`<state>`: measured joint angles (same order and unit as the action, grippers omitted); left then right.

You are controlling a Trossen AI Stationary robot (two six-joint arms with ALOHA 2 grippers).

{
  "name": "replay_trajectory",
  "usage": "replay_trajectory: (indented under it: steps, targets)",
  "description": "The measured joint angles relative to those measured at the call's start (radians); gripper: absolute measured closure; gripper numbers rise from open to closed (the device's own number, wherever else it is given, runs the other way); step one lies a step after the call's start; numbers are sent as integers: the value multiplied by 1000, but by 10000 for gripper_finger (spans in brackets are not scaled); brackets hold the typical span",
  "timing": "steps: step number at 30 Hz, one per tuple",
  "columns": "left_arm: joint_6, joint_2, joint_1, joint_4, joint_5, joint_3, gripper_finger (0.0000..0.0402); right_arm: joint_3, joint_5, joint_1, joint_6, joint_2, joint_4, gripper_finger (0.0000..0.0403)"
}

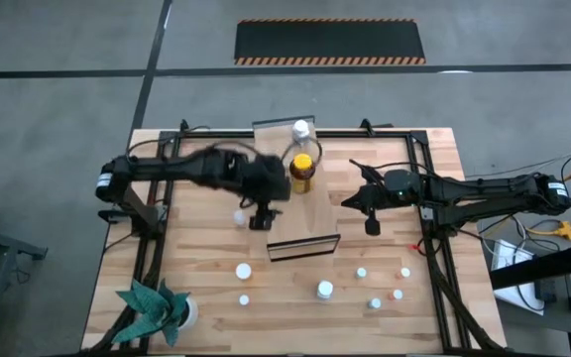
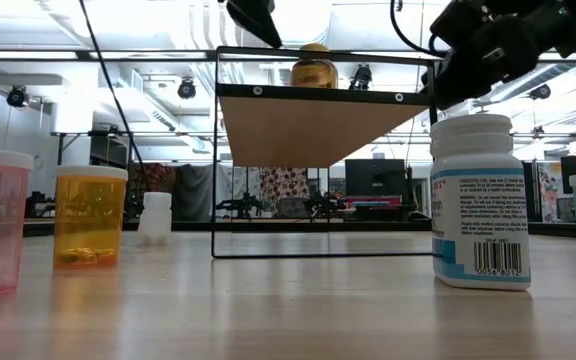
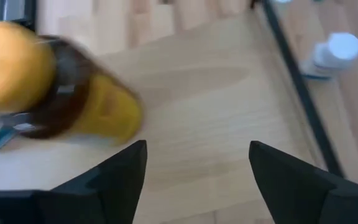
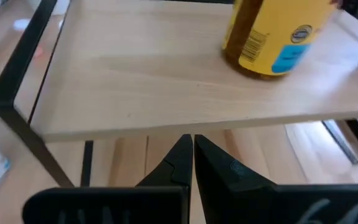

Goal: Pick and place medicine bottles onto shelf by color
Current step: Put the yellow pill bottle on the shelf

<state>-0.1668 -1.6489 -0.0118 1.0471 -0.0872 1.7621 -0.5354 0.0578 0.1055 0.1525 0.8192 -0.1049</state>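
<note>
The shelf (image 2: pixel 318 130) is a light-wood board on a black wire frame, mid-table. A big amber bottle with a yellow cap (image 1: pixel 302 171) stands on the board, and a white bottle (image 1: pixel 300 129) stands at its far end. My left gripper (image 3: pixel 197 149) is open and empty above the board, just left of the amber bottle (image 3: pixel 55 93). My right gripper (image 4: pixel 193 140) is shut and empty, right of the shelf, facing the amber bottle (image 4: pixel 272 37). Several small bottles stand on the tabletop near the front, among them a white one (image 1: pixel 324 290) and a white-capped pink one (image 1: pixel 397 294).
A small white bottle (image 1: pixel 238 215) stands on the table beside my left gripper. A green paper plant (image 1: pixel 152 307) sits at the near left corner. In the low view an orange bottle (image 2: pixel 88 215) and a large white bottle (image 2: pixel 478 200) stand close to the front edge.
</note>
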Motion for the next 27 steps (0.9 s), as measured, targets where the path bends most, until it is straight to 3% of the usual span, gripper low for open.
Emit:
replay_trajectory:
  steps: [5,10,27]
  targets:
    - [-1,8,-56,-24,-66,-68,165,-10,-12,0,-122,0,11,394]
    - [-20,18,-61,-37,-112,-132,186,-53,-88,0,-242,1,18,394]
    - [-320,274,44,-438,-190,-452,241,-275,-112,5,-203,106,-68,394]
